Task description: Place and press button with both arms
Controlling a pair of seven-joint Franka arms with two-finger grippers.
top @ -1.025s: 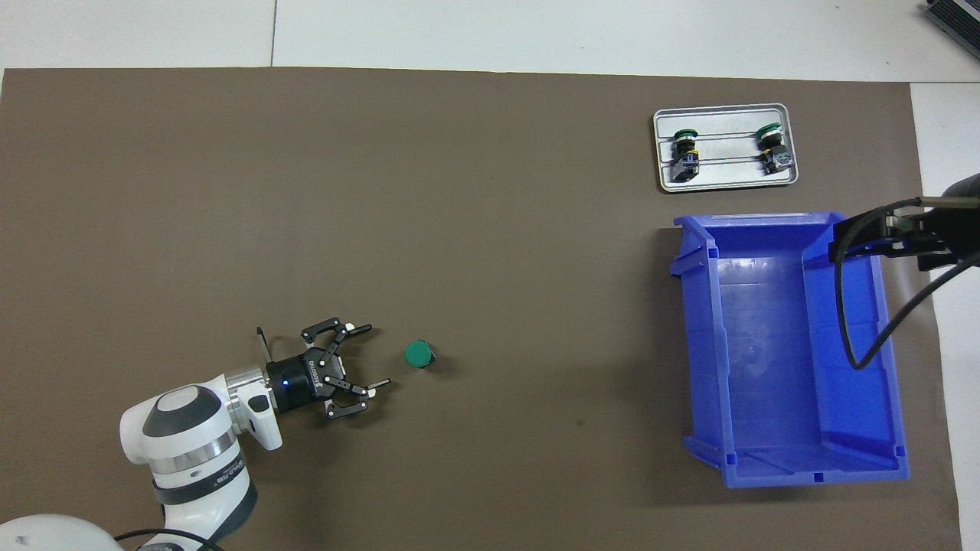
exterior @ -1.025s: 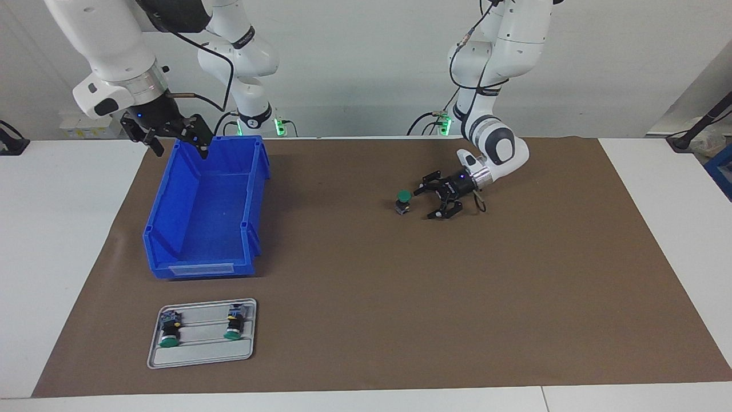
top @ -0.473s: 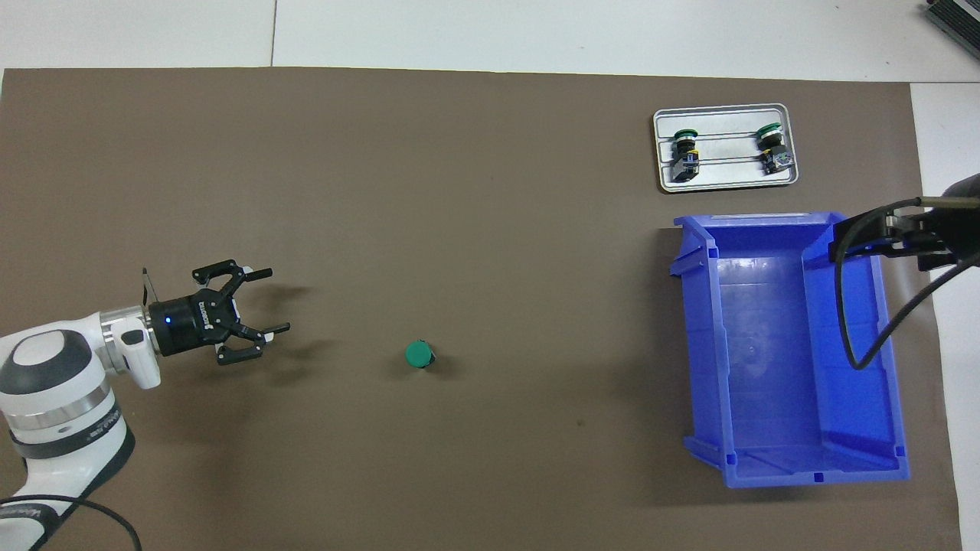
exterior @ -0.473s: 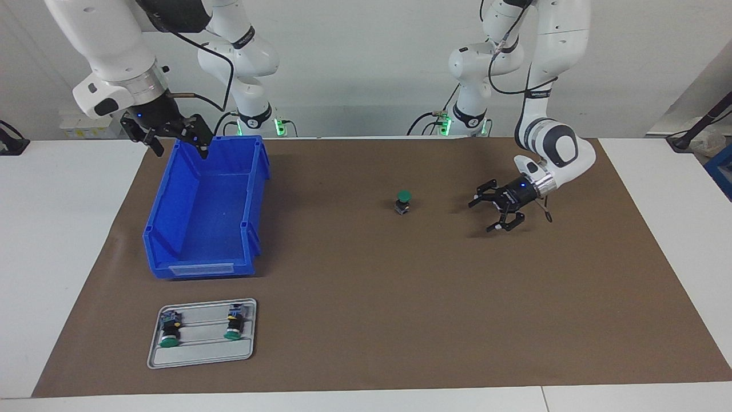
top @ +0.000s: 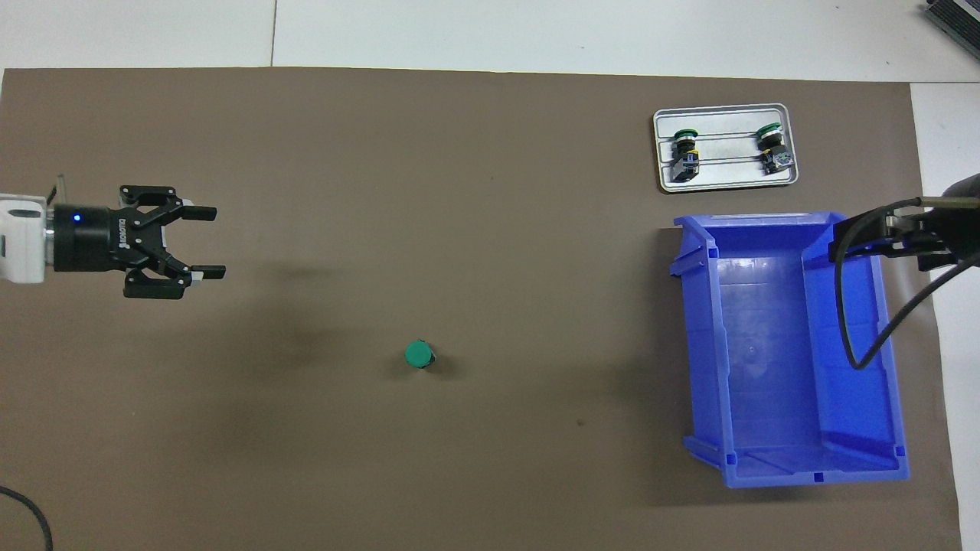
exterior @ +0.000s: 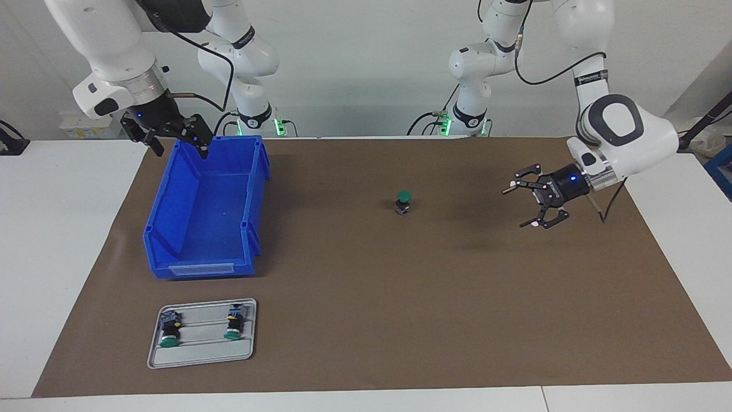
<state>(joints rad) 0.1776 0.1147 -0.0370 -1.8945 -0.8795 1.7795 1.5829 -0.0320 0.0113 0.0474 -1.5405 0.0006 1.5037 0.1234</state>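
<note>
One button (exterior: 404,201) (top: 419,354) stands upright on the brown mat, green cap up, with nothing touching it. My left gripper (exterior: 516,207) (top: 214,242) hangs open and empty above the mat, well away from the button toward the left arm's end of the table, fingers pointing toward the button. My right gripper (exterior: 182,152) (top: 857,233) waits open and empty over the end wall of the blue bin that is farthest from the robots.
A blue bin (exterior: 171,200) (top: 880,344) sits at the right arm's end of the mat. Farther from the robots than the bin lies a grey tray (exterior: 200,355) (top: 727,177) with two more buttons on their sides.
My left gripper has drawn back from right beside the button toward the left arm's end, staying open. The button has stayed upright in place. The right arm has not moved.
</note>
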